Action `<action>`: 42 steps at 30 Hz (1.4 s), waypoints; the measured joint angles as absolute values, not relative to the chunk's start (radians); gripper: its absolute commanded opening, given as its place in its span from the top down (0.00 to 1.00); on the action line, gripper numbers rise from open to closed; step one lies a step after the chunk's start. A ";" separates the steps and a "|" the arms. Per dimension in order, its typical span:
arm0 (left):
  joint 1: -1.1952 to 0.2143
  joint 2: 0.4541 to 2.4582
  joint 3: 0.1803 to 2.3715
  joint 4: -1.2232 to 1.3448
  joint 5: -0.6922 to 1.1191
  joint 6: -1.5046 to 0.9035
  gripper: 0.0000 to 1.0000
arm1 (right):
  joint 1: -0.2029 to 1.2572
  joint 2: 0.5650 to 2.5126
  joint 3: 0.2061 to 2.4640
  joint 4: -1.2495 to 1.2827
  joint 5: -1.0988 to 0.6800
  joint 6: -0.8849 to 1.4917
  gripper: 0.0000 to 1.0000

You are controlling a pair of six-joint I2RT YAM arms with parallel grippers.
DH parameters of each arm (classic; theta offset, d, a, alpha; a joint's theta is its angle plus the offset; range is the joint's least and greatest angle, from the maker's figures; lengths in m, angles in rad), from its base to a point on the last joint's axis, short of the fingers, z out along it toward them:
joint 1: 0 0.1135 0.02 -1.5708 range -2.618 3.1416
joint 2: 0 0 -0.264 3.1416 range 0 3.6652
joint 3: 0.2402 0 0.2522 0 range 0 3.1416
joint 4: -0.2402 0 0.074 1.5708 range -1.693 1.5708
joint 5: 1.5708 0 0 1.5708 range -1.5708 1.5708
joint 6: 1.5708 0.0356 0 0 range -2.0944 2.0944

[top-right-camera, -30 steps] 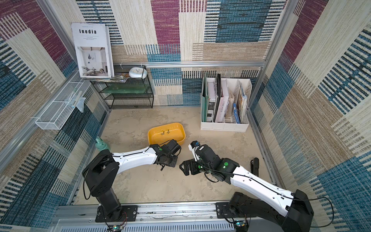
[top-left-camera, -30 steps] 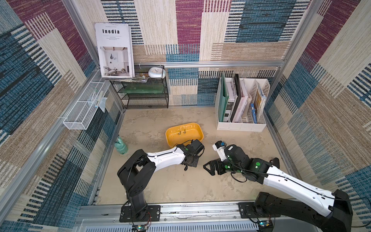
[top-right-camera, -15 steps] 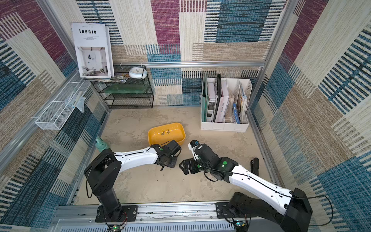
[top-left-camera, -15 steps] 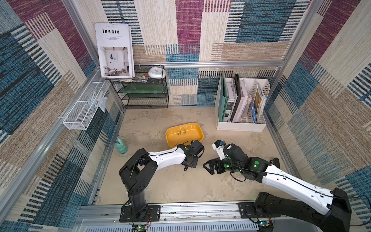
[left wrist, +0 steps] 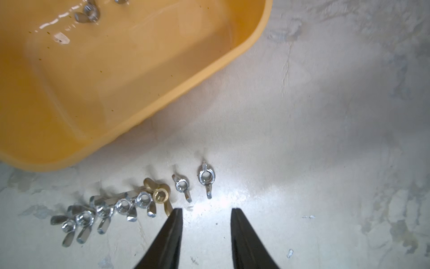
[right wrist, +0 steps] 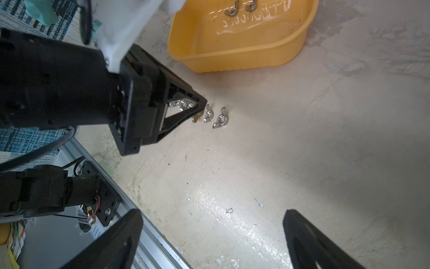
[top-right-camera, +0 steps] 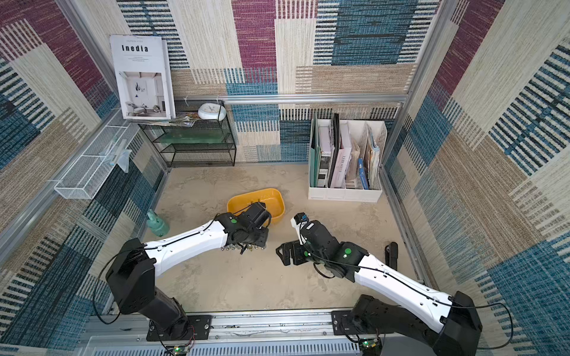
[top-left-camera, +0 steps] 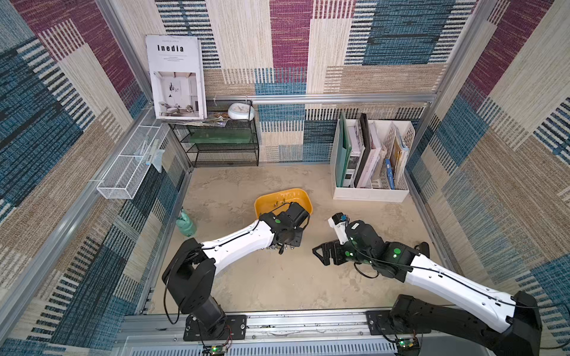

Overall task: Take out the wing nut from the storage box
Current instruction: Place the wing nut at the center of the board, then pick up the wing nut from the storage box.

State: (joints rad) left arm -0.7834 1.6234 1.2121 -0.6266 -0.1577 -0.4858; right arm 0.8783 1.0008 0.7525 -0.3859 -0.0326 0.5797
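- left gripper (left wrist: 206, 212): jaws parted with nothing between them, tips low over the table (left wrist: 325, 139), outside the storage box (left wrist: 139, 69).
- just ahead of the tips a silver wing nut (left wrist: 206, 178) lies flat and free on the table, touching neither jaw.
- beside it, apart, lies a second silver nut (left wrist: 181, 186), then a brass one (left wrist: 160, 194), then a packed row of silver ones (left wrist: 104, 209), wings overlapping, running along the outside of the box's near wall.
- right gripper (right wrist: 213, 216): jaws spread wide and empty, hanging over bare table well apart from the nuts.
- step in hand, as i judge it: the set-down end of one carry, with the nut resting outside the box and the jaws clear of it.
- two wing nuts (right wrist: 242, 8) lie inside the box by its far wall, so the job looks mostly done but not finished.
- next move likely calls for lifting clear of the row, crossing the rim, and lowering onto one of those two without nudging the other.
- the nuts are small, shiny metal, with a round threaded hub and two flat wings, and a pinch across the wings would likely slip less than one on the hub.
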 measured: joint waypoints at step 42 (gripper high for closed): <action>-0.461 2.142 1.735 -0.644 -0.023 -0.290 0.64 | 0.789 1.348 1.014 -0.325 0.056 0.395 0.01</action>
